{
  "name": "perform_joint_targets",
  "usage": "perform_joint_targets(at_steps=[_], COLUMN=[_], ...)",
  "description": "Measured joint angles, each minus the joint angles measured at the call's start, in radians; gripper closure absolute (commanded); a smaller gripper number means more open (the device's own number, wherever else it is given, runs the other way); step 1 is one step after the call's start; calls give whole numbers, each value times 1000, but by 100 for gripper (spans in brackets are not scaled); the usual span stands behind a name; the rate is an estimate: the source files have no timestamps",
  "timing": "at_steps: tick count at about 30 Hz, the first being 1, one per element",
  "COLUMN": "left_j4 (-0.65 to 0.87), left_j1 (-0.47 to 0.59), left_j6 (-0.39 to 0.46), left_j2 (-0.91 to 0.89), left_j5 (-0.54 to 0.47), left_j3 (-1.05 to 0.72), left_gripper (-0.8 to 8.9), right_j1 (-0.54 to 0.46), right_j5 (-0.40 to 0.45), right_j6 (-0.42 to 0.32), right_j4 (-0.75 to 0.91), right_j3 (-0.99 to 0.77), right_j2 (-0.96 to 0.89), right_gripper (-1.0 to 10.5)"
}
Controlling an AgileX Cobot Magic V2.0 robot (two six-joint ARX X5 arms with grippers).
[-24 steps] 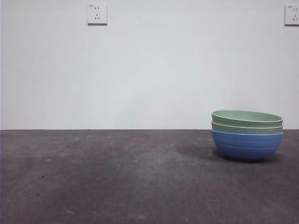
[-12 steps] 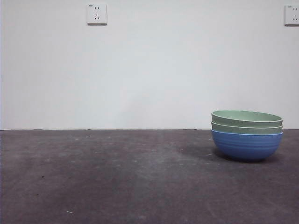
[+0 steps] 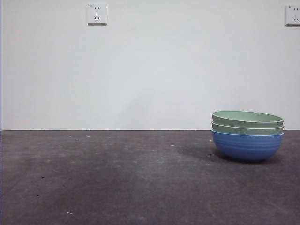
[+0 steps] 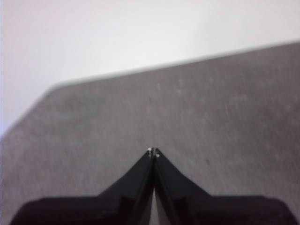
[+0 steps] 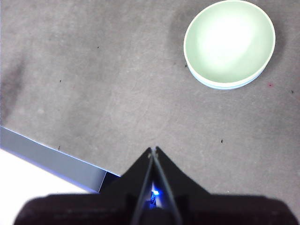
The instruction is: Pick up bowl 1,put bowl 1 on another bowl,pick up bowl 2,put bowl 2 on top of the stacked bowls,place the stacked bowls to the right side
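The stacked bowls stand on the right of the grey table in the front view: the blue ridged bowl [image 3: 247, 146] at the bottom, a pale green bowl [image 3: 247, 128] nested in it, and a second pale green bowl [image 3: 247, 118] on top. From above, the right wrist view shows the top green bowl [image 5: 229, 42] with a thin blue edge beneath it. My right gripper [image 5: 153, 150] hangs shut and empty, well away from the stack. My left gripper [image 4: 153, 152] is also shut and empty over bare table. Neither arm appears in the front view.
A white wall behind the table carries two sockets [image 3: 97, 13] [image 3: 293, 15]. The table edge [image 5: 51, 159] runs close to my right gripper in the right wrist view. The far table edge [image 4: 164, 65] meets the wall in the left wrist view.
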Motion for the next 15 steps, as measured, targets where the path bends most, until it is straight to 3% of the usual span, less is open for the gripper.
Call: perform_joint_targets(at_steps=[15], left_j4=[-41], left_j1=[0], left_j6=[-47], left_j2=[0], left_j5=[3], left_j3=[0], left_gripper=[817], right_j1=[0], right_j5=[0], right_j6=[0], right_j4=[0], right_j3=[0], right_j2=[0], right_gripper=[944])
